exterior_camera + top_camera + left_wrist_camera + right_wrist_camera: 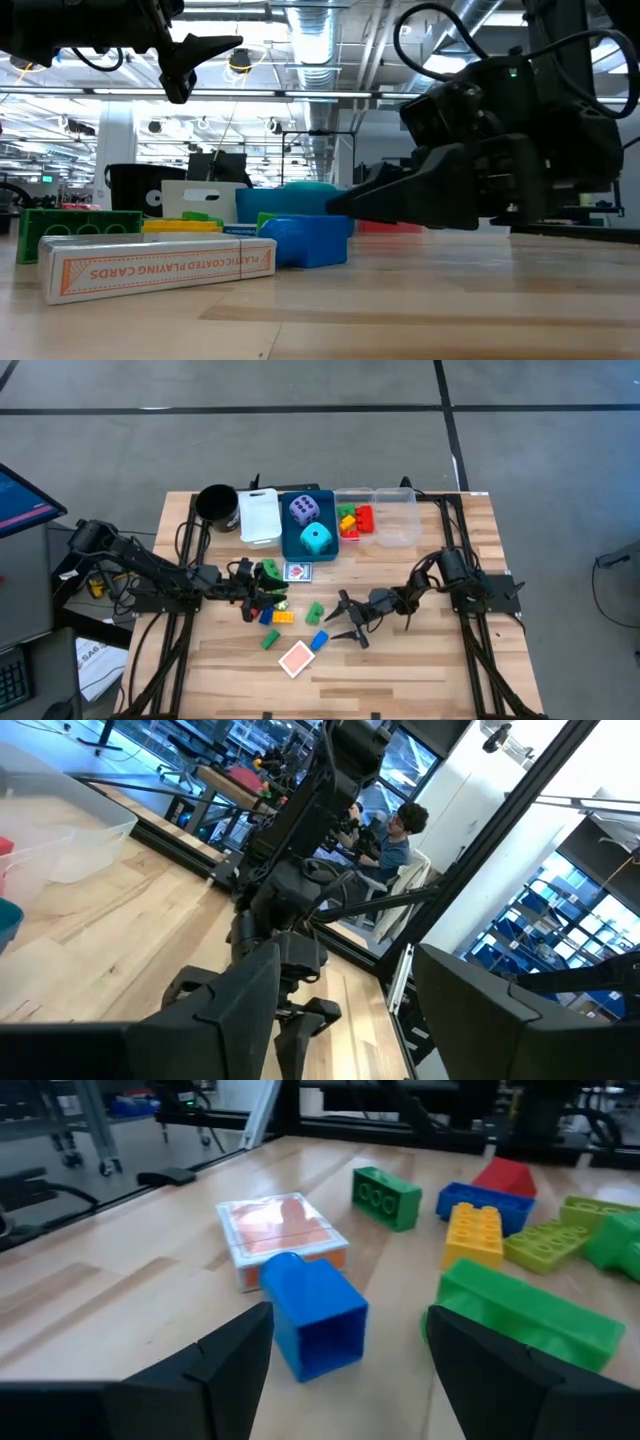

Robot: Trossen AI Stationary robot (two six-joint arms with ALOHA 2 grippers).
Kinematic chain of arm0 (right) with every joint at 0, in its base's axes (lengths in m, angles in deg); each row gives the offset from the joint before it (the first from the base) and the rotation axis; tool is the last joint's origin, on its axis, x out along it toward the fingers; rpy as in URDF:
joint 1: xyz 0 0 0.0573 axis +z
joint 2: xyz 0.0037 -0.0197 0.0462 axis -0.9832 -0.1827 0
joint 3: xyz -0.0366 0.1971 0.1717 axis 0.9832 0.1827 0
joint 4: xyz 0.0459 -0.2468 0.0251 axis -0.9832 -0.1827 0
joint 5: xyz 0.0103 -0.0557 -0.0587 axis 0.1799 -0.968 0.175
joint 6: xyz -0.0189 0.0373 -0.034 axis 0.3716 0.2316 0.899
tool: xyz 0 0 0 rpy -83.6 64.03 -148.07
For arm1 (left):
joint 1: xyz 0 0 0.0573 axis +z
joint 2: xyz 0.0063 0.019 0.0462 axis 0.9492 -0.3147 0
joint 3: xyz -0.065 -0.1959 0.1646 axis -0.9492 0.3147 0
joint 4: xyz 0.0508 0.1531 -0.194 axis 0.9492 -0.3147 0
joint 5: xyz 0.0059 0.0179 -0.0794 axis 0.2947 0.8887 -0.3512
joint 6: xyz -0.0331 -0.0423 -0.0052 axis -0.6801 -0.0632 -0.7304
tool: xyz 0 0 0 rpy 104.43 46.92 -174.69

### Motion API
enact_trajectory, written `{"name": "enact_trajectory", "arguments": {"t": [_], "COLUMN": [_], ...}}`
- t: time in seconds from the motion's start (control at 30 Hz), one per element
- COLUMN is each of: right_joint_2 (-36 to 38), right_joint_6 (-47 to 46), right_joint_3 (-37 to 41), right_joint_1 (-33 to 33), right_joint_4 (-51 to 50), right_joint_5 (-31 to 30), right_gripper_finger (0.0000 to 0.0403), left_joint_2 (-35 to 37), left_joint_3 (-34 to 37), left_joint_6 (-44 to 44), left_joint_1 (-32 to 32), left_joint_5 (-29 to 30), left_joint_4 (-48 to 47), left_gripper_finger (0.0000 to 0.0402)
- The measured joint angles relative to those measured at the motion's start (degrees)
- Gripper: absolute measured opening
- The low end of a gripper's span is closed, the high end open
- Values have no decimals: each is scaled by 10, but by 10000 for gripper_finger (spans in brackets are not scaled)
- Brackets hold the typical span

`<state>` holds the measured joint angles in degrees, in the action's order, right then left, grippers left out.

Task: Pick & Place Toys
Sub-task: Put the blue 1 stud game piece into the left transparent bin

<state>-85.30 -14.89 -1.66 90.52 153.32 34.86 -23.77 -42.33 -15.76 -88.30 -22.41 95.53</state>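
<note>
Two grippers are at work over your wooden surface. Your right gripper sits low with its fingers spread and nothing between them; a blue brick lies just ahead of the fingertips, apart from both. Beyond that brick rests a red-backed card deck, touching or nearly touching it. To one side of the gripper lies a long green brick, with a yellow brick and a smaller green brick farther out.

Your left gripper hovers above the loose brick cluster, fingers parted and empty. Behind it, a second card deck lies beside the blue bin, which holds the purple die and cyan die.
</note>
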Motion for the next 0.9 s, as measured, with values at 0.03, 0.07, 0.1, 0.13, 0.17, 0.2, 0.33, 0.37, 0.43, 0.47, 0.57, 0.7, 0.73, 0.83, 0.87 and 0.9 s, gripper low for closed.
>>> {"name": "enact_trajectory", "arguments": {"t": [0.03,0.07,0.1,0.13,0.17,0.2,0.33,0.37,0.43,0.47,0.57,0.7,0.73,0.83,0.87,0.9], "right_joint_2": [0,0,0,0,0,0,0,0,0,0,0,0,0,0,0,0], "right_joint_6": [1,2,2,1,-2,-6,-4,-3,-3,-1,12,14,14,12,10,9], "right_joint_3": [-1,-4,-7,-12,-17,-24,-54,-62,-74,-77,-83,-87,-87,-87,-87,-87], "right_joint_1": [-2,-6,-9,-12,-15,-18,-22,-21,-19,-16,-7,-1,-1,-3,-3,-3], "right_joint_4": [-2,-7,-14,-25,-37,-52,-121,-131,-145,-149,-153,-156,-156,-157,-157,-159], "right_joint_5": [9,18,28,34,41,45,55,56,58,59,59,82,95,116,117,117], "right_gripper_finger": [260,260,260,260,260,260,260,260,260,260,260,260,260,260,260,260], "left_joint_2": [0,0,0,0,0,0,0,0,0,0,0,0,0,0,0,0], "left_joint_3": [0,0,0,0,0,0,0,0,0,0,0,0,0,0,0,0], "left_joint_6": [0,0,0,0,0,0,0,0,0,0,0,-1,-1,-1,-1,-1], "left_joint_1": [0,0,0,0,0,0,0,0,0,0,0,0,0,0,0,0], "left_joint_5": [0,0,1,1,1,2,2,2,2,2,2,2,2,2,2,2], "left_joint_4": [0,0,0,0,0,0,0,0,0,0,-1,0,0,-1,-1,-1], "left_gripper_finger": [223,223,223,223,223,223,223,223,223,223,223,223,223,223,223,223]}}
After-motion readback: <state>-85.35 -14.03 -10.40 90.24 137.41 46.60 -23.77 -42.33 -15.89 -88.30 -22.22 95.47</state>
